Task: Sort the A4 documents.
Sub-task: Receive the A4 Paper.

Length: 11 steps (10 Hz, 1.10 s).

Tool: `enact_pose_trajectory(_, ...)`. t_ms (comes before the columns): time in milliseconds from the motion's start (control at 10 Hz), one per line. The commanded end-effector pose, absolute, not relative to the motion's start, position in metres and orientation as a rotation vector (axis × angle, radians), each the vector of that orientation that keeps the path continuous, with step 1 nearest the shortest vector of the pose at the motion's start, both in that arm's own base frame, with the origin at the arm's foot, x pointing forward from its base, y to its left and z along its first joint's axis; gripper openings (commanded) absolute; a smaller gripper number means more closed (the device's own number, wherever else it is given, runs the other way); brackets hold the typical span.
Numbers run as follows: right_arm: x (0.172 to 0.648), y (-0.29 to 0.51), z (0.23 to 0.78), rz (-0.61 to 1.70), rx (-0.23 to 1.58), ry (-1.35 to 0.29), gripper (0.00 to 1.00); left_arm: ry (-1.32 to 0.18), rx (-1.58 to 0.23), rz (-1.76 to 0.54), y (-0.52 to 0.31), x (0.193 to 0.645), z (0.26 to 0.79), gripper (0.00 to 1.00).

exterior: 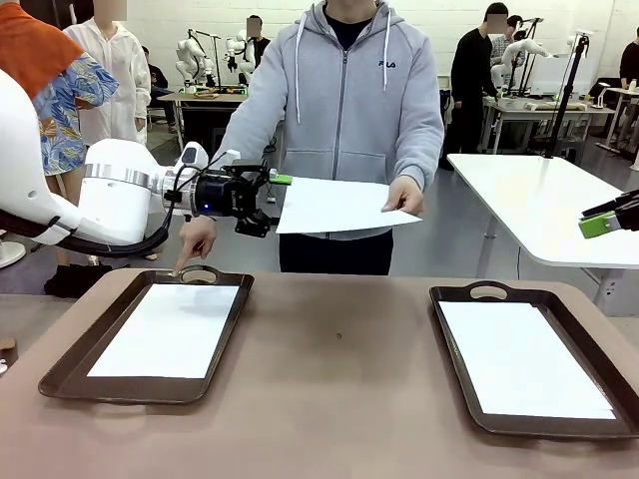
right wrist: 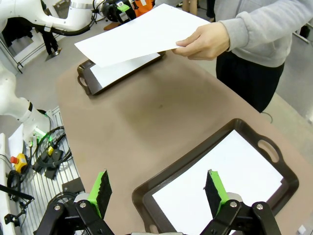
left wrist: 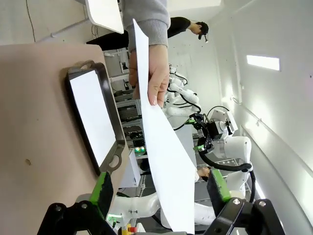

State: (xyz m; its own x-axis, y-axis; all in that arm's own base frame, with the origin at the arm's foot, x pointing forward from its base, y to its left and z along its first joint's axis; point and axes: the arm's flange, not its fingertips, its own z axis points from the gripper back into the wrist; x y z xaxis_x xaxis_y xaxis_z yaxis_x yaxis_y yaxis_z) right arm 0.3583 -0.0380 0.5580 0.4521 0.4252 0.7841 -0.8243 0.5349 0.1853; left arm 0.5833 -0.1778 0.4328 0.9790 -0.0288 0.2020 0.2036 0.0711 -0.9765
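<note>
White sheet (exterior: 334, 207) held flat in a person's hand (exterior: 403, 194) above the worktop (exterior: 339, 379), left pincer (exterior: 268, 203) spread wide at its near edge, right pincer (exterior: 602, 219) released, cut off at frame edge, two trays (exterior: 70, 371) each holding paper.

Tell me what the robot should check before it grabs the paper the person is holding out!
1. Left gripper open: ok, jaws stand apart.
2. Held sheet lined up with it: ok, in the left wrist view the sheet's edge runs between the green pads.
3. Person's hand away from the gripper: ok, it pinches the far end of the sheet.
4. Person's other hand: not ok, a finger points down at the left tray just under the arm.
5. Right gripper out of the way: ok, open above the right tray.
6. Pads touching the paper: cannot tell.
</note>
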Motion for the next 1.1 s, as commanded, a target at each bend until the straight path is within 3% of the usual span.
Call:
enact_pose_trajectory(0, 0.361, -0.037, 0.558, 0.833, 0.636, -0.767, 1.00, -0.108, -1.542, -0.155, -0.188, 0.590, 0.438, 1.00)
enact_pose_trajectory(800, 0.361, -0.037, 0.558, 0.833, 0.636, -0.767, 1.00, 0.015, -1.582, -0.182, -0.214, 0.589, 0.438, 1.00)
enact_pose_trajectory(900, 0.361, -0.037, 0.558, 0.833, 0.636, -0.767, 1.00, 0.016, -1.584, -0.224, -0.215, 0.587, 0.437, 0.82)
enact_pose_trajectory(1000, 0.361, -0.037, 0.558, 0.833, 0.636, -0.767, 1.00, 0.019, -1.585, -0.225, -0.214, 0.588, 0.437, 0.81)
